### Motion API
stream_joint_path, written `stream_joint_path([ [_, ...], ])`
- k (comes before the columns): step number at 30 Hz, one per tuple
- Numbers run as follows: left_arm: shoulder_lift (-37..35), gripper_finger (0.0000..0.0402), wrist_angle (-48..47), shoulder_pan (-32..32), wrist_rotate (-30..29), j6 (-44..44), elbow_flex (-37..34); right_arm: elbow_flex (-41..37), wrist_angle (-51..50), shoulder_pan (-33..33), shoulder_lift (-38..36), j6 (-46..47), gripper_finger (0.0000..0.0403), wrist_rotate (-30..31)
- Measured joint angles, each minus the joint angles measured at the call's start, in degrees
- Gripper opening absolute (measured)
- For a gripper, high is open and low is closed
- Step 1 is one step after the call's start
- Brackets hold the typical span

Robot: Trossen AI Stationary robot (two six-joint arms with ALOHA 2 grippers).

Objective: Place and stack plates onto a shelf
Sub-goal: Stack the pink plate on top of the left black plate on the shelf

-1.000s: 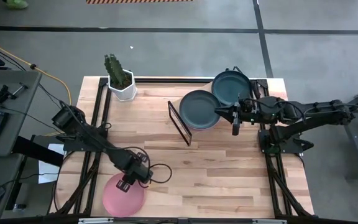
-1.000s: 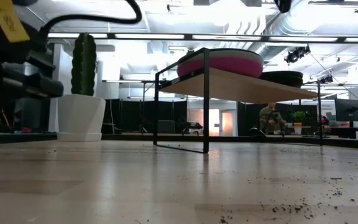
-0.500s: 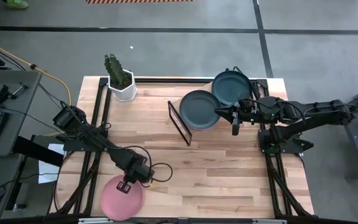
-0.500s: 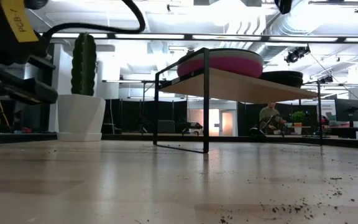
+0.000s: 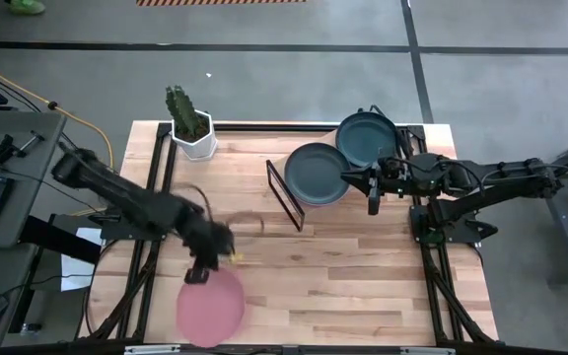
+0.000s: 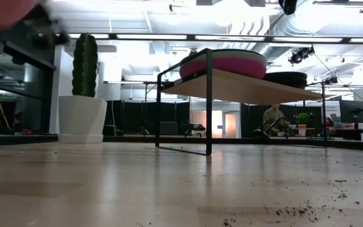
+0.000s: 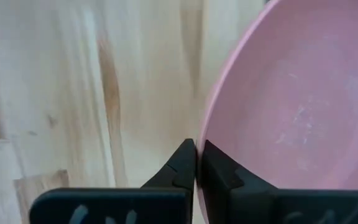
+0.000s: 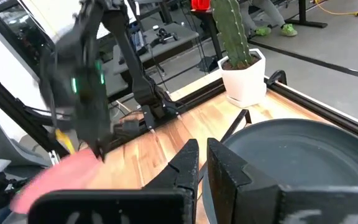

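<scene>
The left gripper (image 5: 198, 272) is pinching the far rim of the light pink plate (image 5: 210, 305), its fingers (image 7: 185, 167) closed tight on the thin edge, probably so the plate, already lifted off the surface (image 5: 353, 266), can be carried across. The cactus pot (image 5: 193, 138) is standing at the far left corner, clear of that path. The shelf (image 5: 294, 197) is sitting mid-surface, already bearing a dark plate (image 5: 315, 174) on top and another dark plate (image 5: 367, 138) beside it. The right gripper (image 5: 373, 189) is waiting just beside the shelf with fingers closed on nothing.
</scene>
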Motion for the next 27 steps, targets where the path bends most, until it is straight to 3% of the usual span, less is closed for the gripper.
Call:
stream_joint_path([
  [5,-9.18,0.0002,-0.42,7.33,-5.93,-10.04,7.28,0.0,-0.35,0.0,0.0,-0.36,0.0016,0.02],
  [10,-9.25,0.0001,-0.93,17.89,-11.96,-11.08,18.43,0.0,-0.22,-0.05,-0.11,-0.42,0.0016,0.02],
  [18,3.49,0.0001,-1.73,34.68,-12.62,-2.29,35.95,3.22,4.9,-0.15,-1.2,-3.87,0.0016,0.05],
  [27,21.01,0.0,-3.32,41.4,-11.51,2.91,48.31,9.92,4.62,-0.15,-1.73,-8.68,0.0016,0.07],
])
